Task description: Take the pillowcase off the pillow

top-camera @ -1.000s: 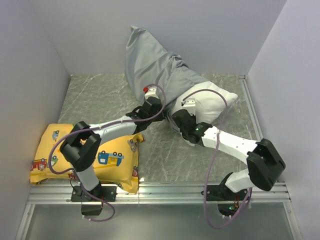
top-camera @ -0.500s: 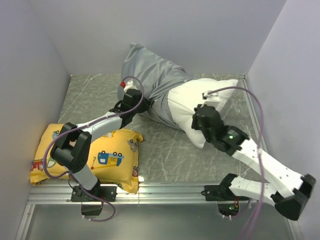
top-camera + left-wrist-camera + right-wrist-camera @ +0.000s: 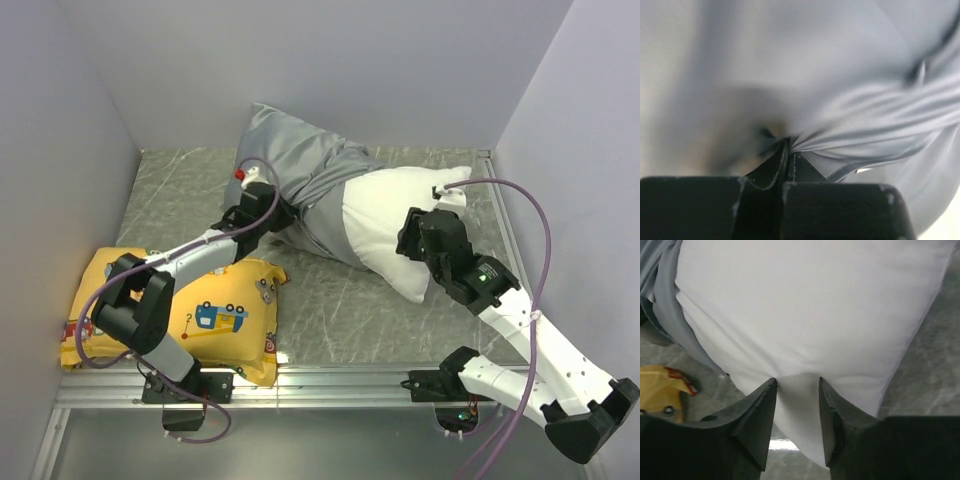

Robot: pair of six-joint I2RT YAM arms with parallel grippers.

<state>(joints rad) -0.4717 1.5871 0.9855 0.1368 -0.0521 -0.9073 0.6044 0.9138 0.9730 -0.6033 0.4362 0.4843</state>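
Observation:
The grey pillowcase (image 3: 300, 165) lies bunched against the back wall and covers the far left end of the white pillow (image 3: 385, 215). The pillow's near right half is bare. My left gripper (image 3: 275, 215) is shut on a fold of the pillowcase (image 3: 840, 75), the cloth pinched between its tips (image 3: 789, 150). My right gripper (image 3: 412, 235) is open above the pillow's bare end. In the right wrist view the pillow (image 3: 810, 305) lies beyond its open jaws (image 3: 797, 382). The pillowcase edge (image 3: 665, 295) shows at upper left there.
A yellow cushion with cartoon vehicles (image 3: 180, 310) lies at the near left under the left arm; its corner shows in the right wrist view (image 3: 655, 385). Grey walls close in the left, back and right. A metal rail (image 3: 330, 385) runs along the near edge.
The left gripper has pulled the pillowcase left and back, and the right gripper has risen away from the pillow. More white pillow now shows outside the case.

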